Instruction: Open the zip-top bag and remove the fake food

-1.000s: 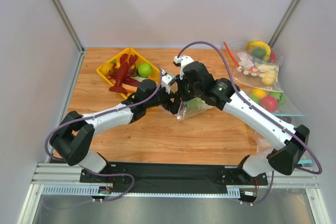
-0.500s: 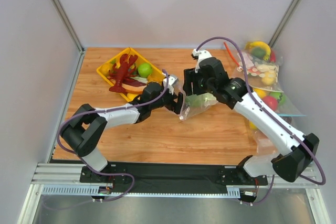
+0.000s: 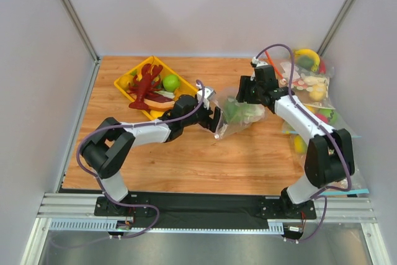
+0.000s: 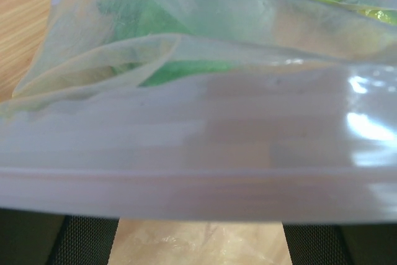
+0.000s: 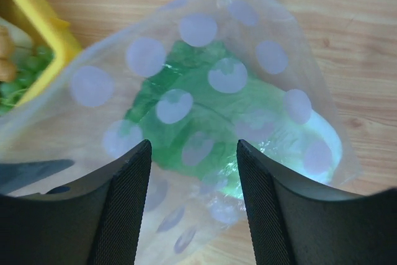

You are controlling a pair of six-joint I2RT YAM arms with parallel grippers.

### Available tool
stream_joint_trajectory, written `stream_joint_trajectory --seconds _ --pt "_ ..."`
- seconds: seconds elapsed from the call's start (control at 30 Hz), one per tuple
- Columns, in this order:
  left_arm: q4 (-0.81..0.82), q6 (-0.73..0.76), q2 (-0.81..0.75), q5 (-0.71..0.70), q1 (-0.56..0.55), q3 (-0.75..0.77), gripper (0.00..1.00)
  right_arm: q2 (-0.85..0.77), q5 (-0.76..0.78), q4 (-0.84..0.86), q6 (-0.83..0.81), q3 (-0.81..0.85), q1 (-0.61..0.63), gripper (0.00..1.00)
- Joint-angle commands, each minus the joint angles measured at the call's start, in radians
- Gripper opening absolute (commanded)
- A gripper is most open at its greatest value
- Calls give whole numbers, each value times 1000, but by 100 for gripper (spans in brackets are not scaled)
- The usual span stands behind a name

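Mid-counter: zip-top bag [image 3: 232, 130] lies there, lettuce head [image 3: 243, 113] inside.
Left hand [image 3: 214, 118]: released, fingers wide apart at the bag's zip strip [image 4: 198, 181].
Right hand [image 5: 192, 153]: released, hovering over the bag.
Yellow tray [image 3: 130, 71]: holds lobster [image 3: 144, 85] and green fruit [image 3: 170, 82].

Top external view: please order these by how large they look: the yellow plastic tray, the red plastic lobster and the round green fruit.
Largest: yellow plastic tray
Then: red plastic lobster
Smallest: round green fruit
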Motion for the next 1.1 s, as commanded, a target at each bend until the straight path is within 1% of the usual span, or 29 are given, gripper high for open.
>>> stream_joint_trajectory --seconds 0.0,0.17,0.3,0.53,0.73,0.8,0.87,0.9,0.93,1.0,1.03,1.07 --pt "79 8 26 26 -6 52 96 69 -42 130 16 -18 -46 59" --pt "81 27 69 38 -6 87 96 166 -41 145 -2 -23 -57 58" --pt "70 43 99 28 -6 112 96 239 -105 135 1 -15 -57 55" --pt "59 65 162 23 -5 150 96 260 -214 150 32 -50 -57 54" --pt "56 70 216 0 -2 175 92 241 -255 153 39 -82 -55 54" --pt "69 63 228 11 3 175 89 237 -260 154 41 -88 -57 54" --pt "85 50 240 20 4 178 80 241 -266 153 42 -92 -55 54" --pt "89 44 245 29 6 183 74 243 -271 154 45 -95 -55 54" --pt "92 39 250 34 4 190 64 243 -274 154 47 -96 -55 54" --pt "86 31 267 46 4 199 54 240 -278 156 47 -102 -55 54" --pt "78 28 271 49 6 206 40 238 -278 153 45 -104 -54 54" --pt "76 27 273 52 6 206 32 235 -277 153 45 -105 -54 54"
